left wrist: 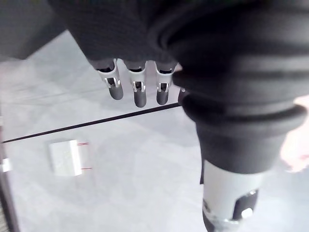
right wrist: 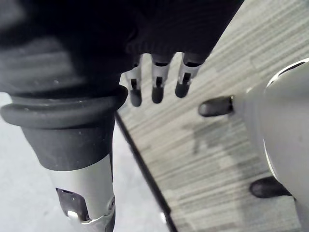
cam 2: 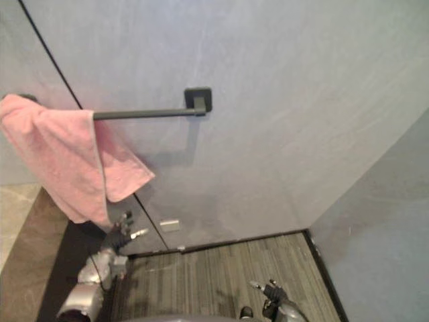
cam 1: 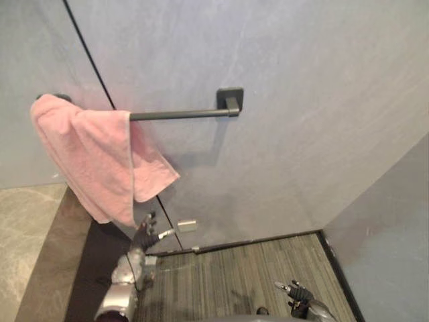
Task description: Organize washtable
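Observation:
A pink towel (cam 1: 94, 157) hangs folded over the left end of a dark towel bar (cam 1: 181, 115) fixed to the grey wall. Its lower corner falls just above my left hand (cam 1: 136, 260), which is raised below it, apart from the cloth. In the left wrist view the fingers (left wrist: 138, 90) point straight at the wall with nothing in them, and a pink edge of the towel (left wrist: 297, 145) shows beside the thumb. My right hand (cam 1: 299, 293) hangs low at the lower right over the floor. Its fingers (right wrist: 155, 86) are straight and hold nothing.
A small white plate (cam 1: 187, 225) sits low on the wall near my left hand. A stone counter (cam 1: 27, 235) with a dark edge runs along the left. Striped grey flooring (cam 1: 255, 268) meets a second wall (cam 1: 389, 235) at the right.

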